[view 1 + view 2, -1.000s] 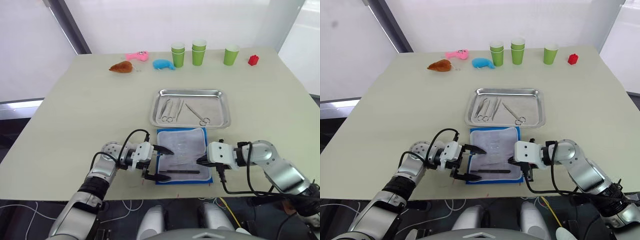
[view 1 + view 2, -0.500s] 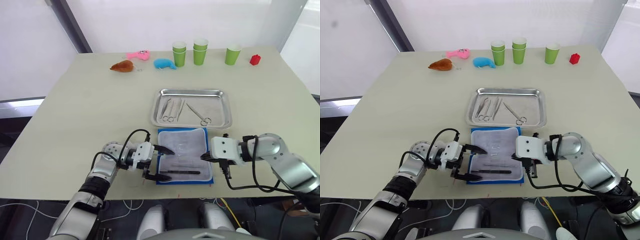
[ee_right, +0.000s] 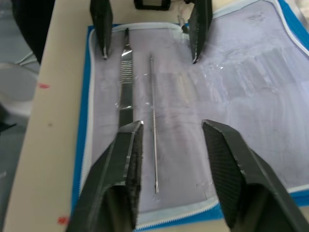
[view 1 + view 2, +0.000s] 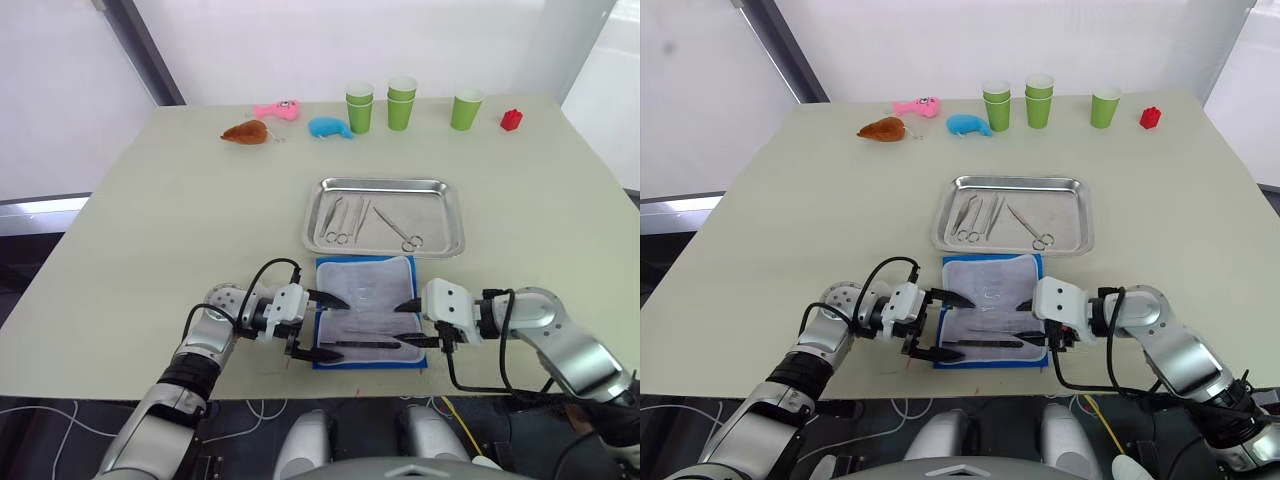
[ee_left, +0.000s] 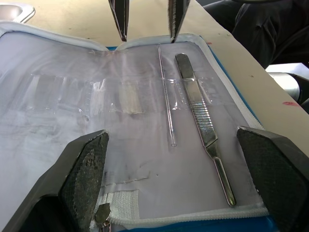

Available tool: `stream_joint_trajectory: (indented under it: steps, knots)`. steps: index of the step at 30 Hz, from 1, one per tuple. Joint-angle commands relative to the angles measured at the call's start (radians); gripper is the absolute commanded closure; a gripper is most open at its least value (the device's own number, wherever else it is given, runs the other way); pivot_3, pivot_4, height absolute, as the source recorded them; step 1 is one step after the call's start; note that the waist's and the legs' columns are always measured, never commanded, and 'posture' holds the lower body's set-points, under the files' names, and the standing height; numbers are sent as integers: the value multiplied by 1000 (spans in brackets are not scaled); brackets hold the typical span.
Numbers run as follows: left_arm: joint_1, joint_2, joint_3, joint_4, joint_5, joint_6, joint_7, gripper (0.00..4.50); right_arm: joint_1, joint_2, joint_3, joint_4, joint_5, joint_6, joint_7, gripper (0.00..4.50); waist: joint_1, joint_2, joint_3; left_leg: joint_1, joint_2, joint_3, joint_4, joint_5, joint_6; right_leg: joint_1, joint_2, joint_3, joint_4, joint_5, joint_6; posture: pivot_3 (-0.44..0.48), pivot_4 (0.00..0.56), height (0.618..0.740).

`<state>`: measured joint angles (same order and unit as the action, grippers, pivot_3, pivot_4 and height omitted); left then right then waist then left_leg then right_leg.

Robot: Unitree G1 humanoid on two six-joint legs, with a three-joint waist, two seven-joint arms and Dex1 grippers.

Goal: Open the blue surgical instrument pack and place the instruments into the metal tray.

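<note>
The blue surgical instrument pack [image 4: 365, 308] lies open near the table's front edge, pale lining up. Two instruments rest on its near part: a flat metal handle [image 5: 203, 125] and a thin probe [image 5: 166, 96], also seen as handle [image 3: 125, 92] and probe [image 3: 154, 130]. My left gripper [image 4: 335, 326] is open at the pack's left edge. Facing it from the right edge, my right gripper [image 4: 403, 325] is open, its fingers on either side of the probe. The metal tray [image 4: 438, 212] sits just beyond the pack and holds scissors [image 4: 335, 222] and more scissors [image 4: 400, 232].
Along the far edge stand green cups [image 4: 358, 108], [image 4: 400, 103], [image 4: 465, 108], a red block [image 4: 511, 120], a blue plush toy [image 4: 328, 128], a pink toy [image 4: 275, 111] and a brown toy [image 4: 244, 133]. The table's front edge runs just below the pack.
My right gripper has opened, and its fingers have settled over the pack's near right part. The left gripper and the pack have stayed put.
</note>
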<state>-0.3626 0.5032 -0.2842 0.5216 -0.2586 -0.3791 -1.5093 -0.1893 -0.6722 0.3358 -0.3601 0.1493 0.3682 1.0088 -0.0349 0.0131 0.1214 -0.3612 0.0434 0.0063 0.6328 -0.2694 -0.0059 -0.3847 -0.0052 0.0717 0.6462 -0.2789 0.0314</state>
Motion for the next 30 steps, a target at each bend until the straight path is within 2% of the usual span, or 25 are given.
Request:
stream_joint_trajectory:
  steps: [1,8,22,30]
  knots:
    - [87,-10,-85,120,126,53,25,0,11,28,-13,67,-17,-88,-28,2436,0,0,0,0,0,0,0,0,0,0,0,0,0,0,0,0,150,740]
    - [87,-7,-83,119,124,53,25,0,34,30,4,162,-41,-197,-6,2436,0,0,0,0,-1,-1,0,0,0,1,0,0,0,0,0,0,150,740]
    - [84,-5,-83,120,124,54,22,0,39,50,-41,158,45,-244,35,2436,-1,0,0,0,-1,-1,0,0,0,1,1,-1,0,0,0,0,150,740]
    - [80,-5,-83,122,125,54,21,0,32,33,-27,231,-24,-307,28,2436,-1,0,0,0,-1,-1,0,0,0,1,1,-1,0,0,0,0,150,740]
